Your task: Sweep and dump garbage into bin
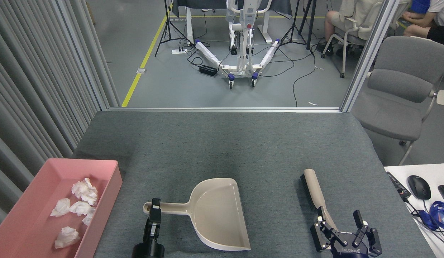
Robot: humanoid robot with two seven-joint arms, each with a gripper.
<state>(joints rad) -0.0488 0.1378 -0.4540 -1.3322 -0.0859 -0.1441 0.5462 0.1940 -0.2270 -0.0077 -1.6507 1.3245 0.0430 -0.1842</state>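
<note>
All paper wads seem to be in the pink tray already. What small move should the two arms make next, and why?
Probably draw both grippers back from the tools. The garbage lies in the bin, the dustpan is empty, its handle a little above the table, and the brush lies flat. The right gripper is open above its handle; the left gripper is at the dustpan handle, its grip unclear.

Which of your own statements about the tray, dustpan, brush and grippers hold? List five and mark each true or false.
1. The tissue wads lie inside the pink tray. True.
2. The dustpan holds tissue. False: its scoop is empty.
3. The brush lies right of the dustpan. True.
4. The right gripper is shut. False: its fingers are spread, with the brush handle's near end below them.
5. The left gripper is at the dustpan's handle end. True.
</note>
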